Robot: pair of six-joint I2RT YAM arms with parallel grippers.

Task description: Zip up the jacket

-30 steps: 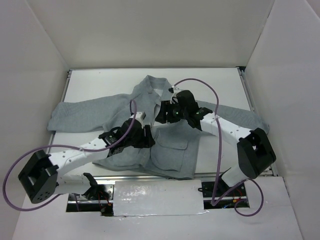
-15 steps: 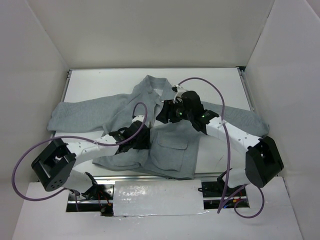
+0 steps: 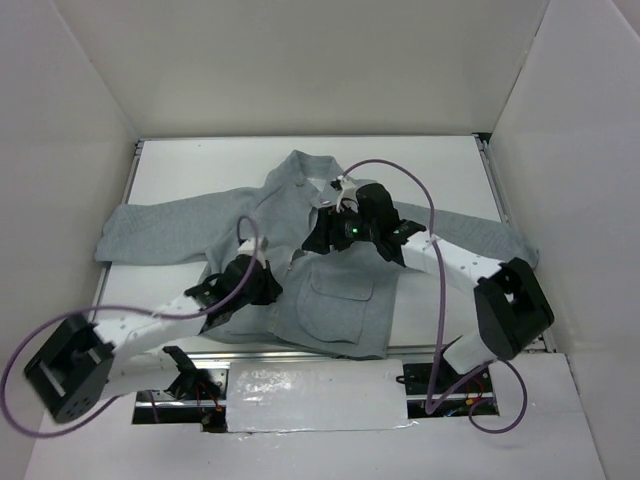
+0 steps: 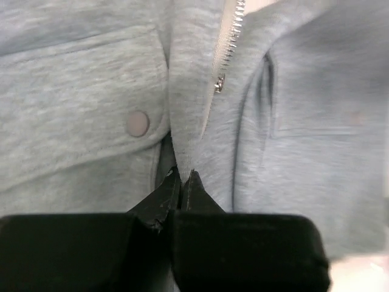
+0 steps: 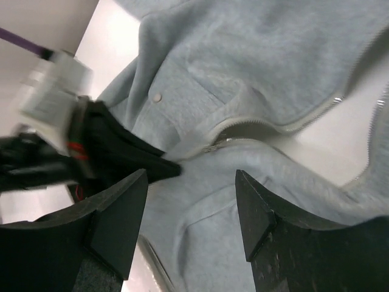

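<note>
Left end effector pinches the light-grey fleece jacket below its pale zipper; right end effector hovers partly open.

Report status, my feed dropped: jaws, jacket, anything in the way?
Left jaws shut, pinching jacket just below zipper pull. Right jaws open above the open front, holding nothing. Jacket unzipped above pull. Nothing seen blocking.
</note>
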